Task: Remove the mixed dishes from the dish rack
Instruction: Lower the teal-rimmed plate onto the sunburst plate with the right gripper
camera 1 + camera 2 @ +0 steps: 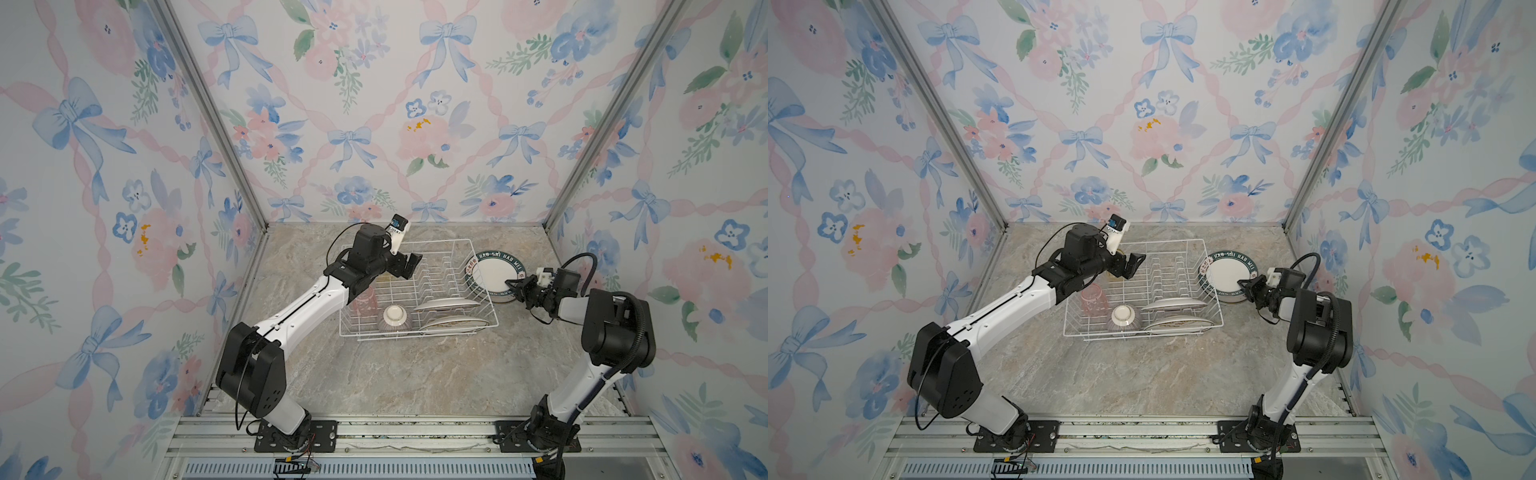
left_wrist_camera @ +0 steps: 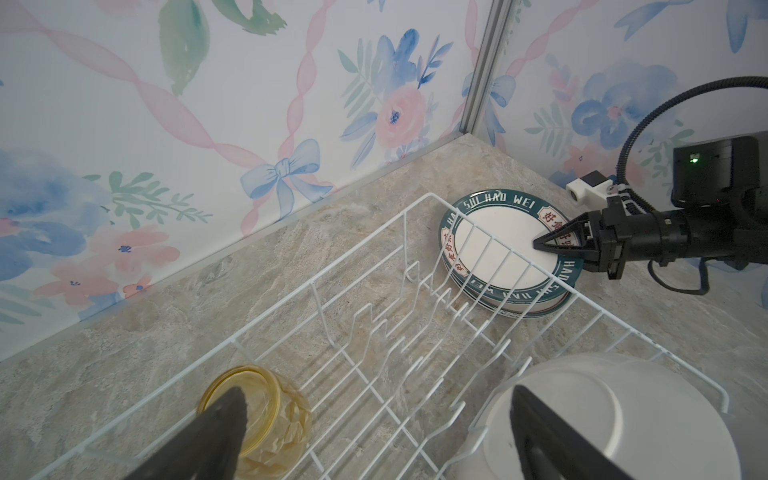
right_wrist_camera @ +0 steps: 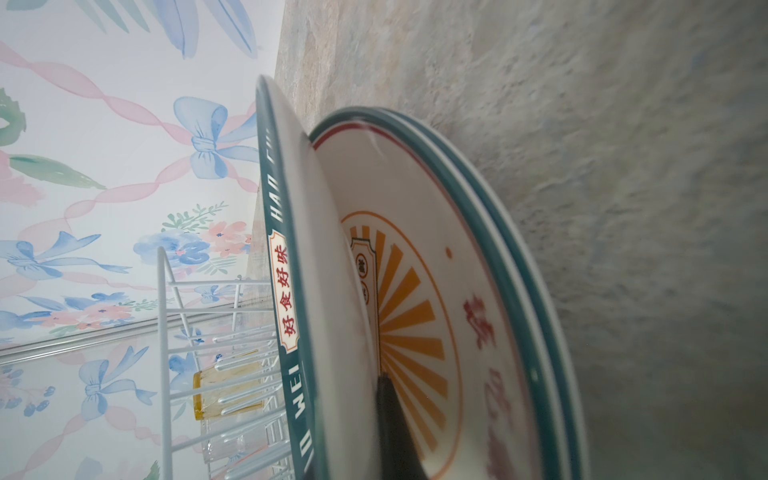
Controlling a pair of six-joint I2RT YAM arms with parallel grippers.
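Observation:
The white wire dish rack (image 1: 415, 336) (image 1: 1142, 337) stands mid-table. It holds a pink tumbler (image 1: 365, 301), an upturned purple-striped bowl (image 1: 395, 318), two plates (image 1: 446, 305) lying on edge, and a yellow tumbler (image 2: 257, 415) (image 3: 226, 390). My left gripper (image 1: 409, 266) (image 2: 378, 411) hovers open over the rack's far left part, above the yellow tumbler. To the right of the rack lies a stack of teal-rimmed plates (image 1: 496, 274) (image 2: 505, 249). My right gripper (image 1: 513, 284) (image 2: 540, 243) is shut on the rim of the top plate (image 3: 286, 232), which tilts up off the plates below it.
Flowered walls close in the back and both sides. The marble tabletop (image 1: 415, 374) lies bare in front of the rack. The plate stack sits close to the rack's right wall and near the right-hand wall.

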